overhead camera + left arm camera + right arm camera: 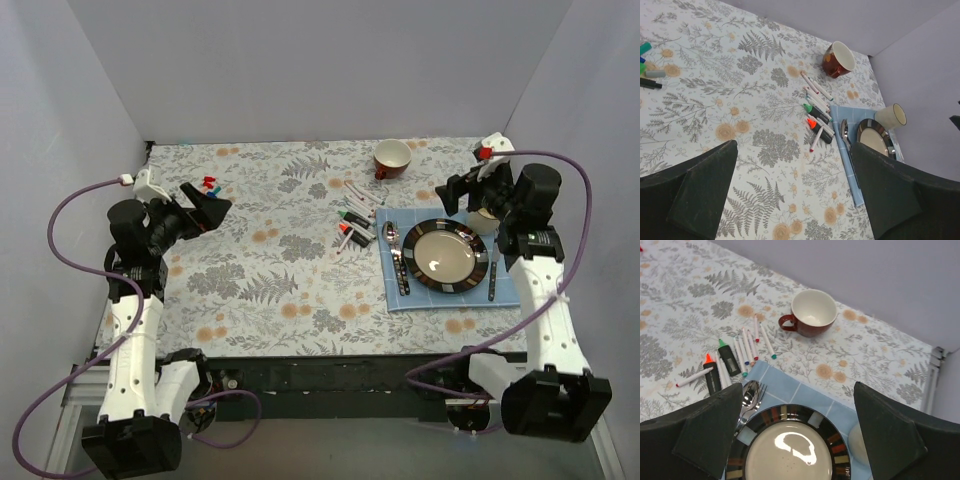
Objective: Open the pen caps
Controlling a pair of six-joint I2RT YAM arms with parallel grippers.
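Several thin white pens (357, 212) with coloured ends lie in a loose cluster mid-table, beside two black markers with green and orange tips (352, 232). The same pens (815, 100) appear in the left wrist view, and the right wrist view shows the pens (746, 346) left of the plate. Small red and blue pen caps (210, 185) lie at the far left, just beyond my left gripper (207, 205). It hangs open and empty above the cloth. My right gripper (453, 190) is open and empty above the plate's far side.
A red cup (392, 158) stands at the back. A blue placemat (392, 292) carries a striped plate (478, 278), with fork and spoon (394, 248) to its left. A cream cup (487, 220) sits by the right arm. Loose coloured pieces (646, 48) lie at the left wrist view's edge.
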